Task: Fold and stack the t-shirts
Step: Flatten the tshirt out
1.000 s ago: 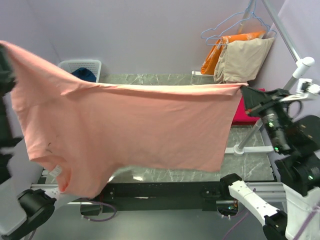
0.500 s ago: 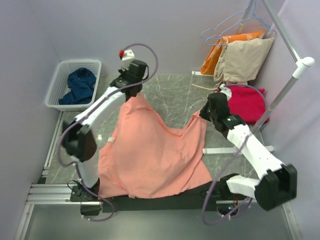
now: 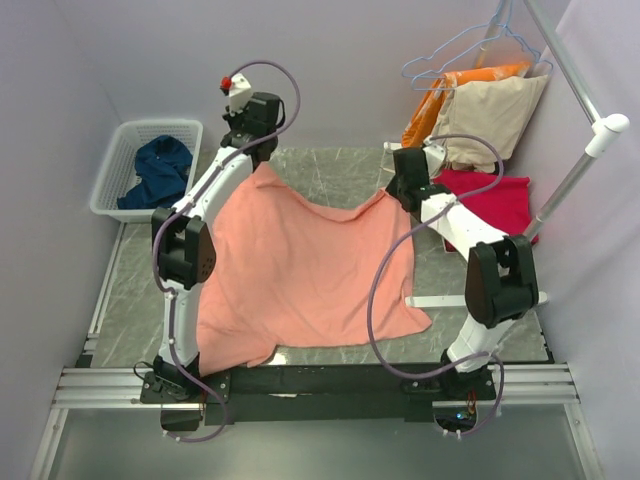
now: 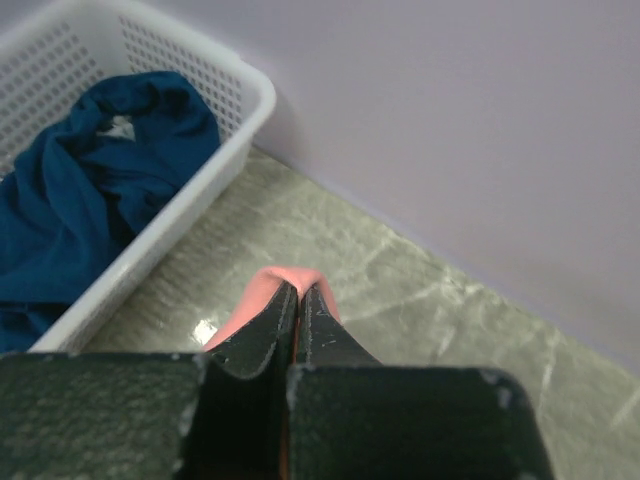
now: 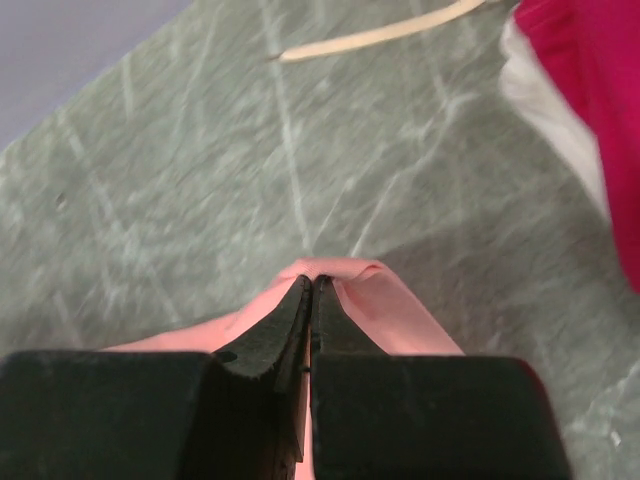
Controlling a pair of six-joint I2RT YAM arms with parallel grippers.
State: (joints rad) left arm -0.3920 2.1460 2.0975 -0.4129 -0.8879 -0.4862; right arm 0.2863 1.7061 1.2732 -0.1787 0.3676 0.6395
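the salmon-pink shirt [image 3: 300, 280] lies spread over the middle of the marbled table [image 3: 340, 170], filling it from the 6 o'clock edge by the arm bases out toward 12. its near edge is loose and uneven, with one lobe at 7 o'clock and another at 4 o'clock. the spread is close to square, a little wider from 9 to 3 than it is deep. neck and hem cannot be told apart from above.

the far edge runs from 11 o'clock to 2 o'clock and sags in the middle, lifted at both ends. the left gripper [image 4: 297, 290] is clenched on the 11 o'clock corner, a pink fold poking out past its tips. the right gripper [image 5: 310, 282] is likewise pinched tight on the 2 o'clock corner.

just beyond the right gripper, at 2 to 3 o'clock, the crimson-red shirt [image 3: 490, 205] lies on the table. at 10 o'clock a white basket [image 3: 160, 125] holds the crumpled navy-blue shirt [image 3: 160, 170]. farthest, at 1 o'clock, an orange garment [image 3: 430, 110] and a beige garment [image 3: 490, 115] hang from hangers [image 3: 470, 45].
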